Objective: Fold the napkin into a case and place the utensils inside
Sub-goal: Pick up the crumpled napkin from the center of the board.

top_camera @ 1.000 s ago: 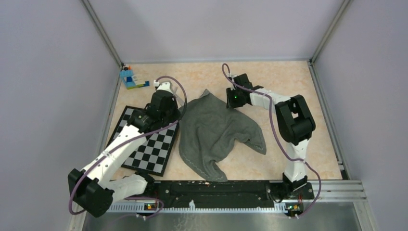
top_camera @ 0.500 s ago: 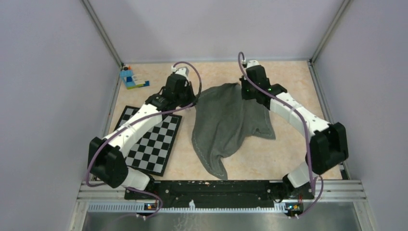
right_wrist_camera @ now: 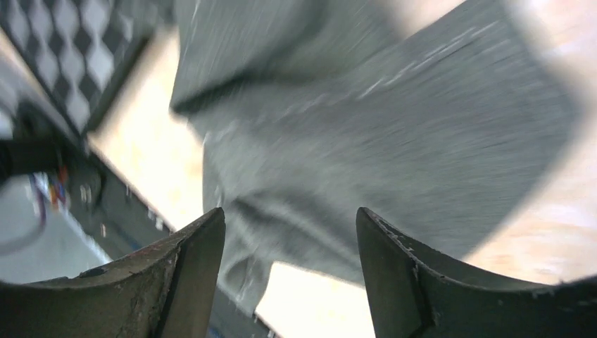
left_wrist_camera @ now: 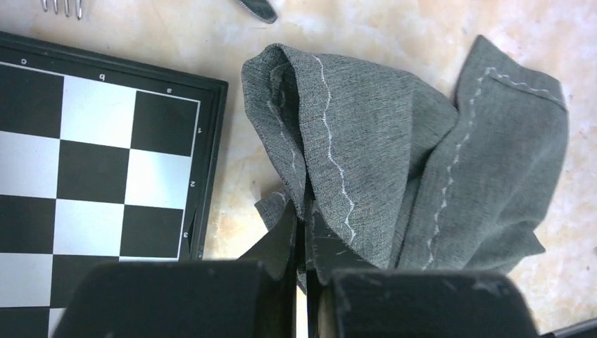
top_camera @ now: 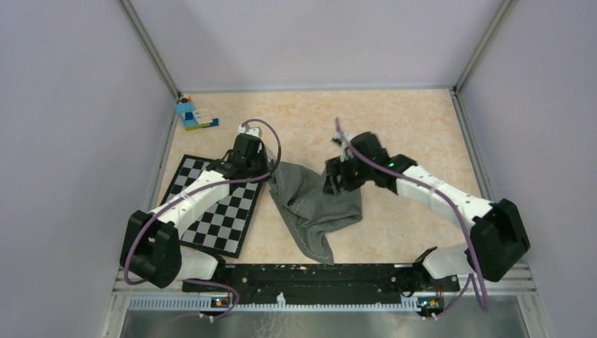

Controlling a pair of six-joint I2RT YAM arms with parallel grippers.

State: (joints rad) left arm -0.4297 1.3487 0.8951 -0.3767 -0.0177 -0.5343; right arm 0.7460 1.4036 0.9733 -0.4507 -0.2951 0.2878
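Observation:
The dark grey napkin (top_camera: 315, 203) lies bunched in folds mid-table, beside the mat's right edge. My left gripper (top_camera: 270, 172) is shut on the napkin's upper left edge; in the left wrist view the napkin (left_wrist_camera: 394, 155) has a hemmed fold pinched between the tips of that gripper (left_wrist_camera: 303, 229). My right gripper (top_camera: 331, 181) hovers over the cloth's right part, open and holding nothing. Under the right gripper (right_wrist_camera: 289, 229) the napkin (right_wrist_camera: 366, 134) shows blurred. Of the utensils, only the fork tines (left_wrist_camera: 63, 6) and a knife end (left_wrist_camera: 257, 7) show, at the top edge.
A black-and-white checkered mat (top_camera: 215, 211) lies left of the napkin, partly under the left arm. A blue toy-brick block (top_camera: 193, 115) stands in the far left corner. Walls close in the table on three sides, and a black rail (top_camera: 310, 278) runs along the near edge.
The right gripper has let go of the napkin and opened. Both arms have come back from the far side toward the middle, and the cloth has dropped into a smaller bunch.

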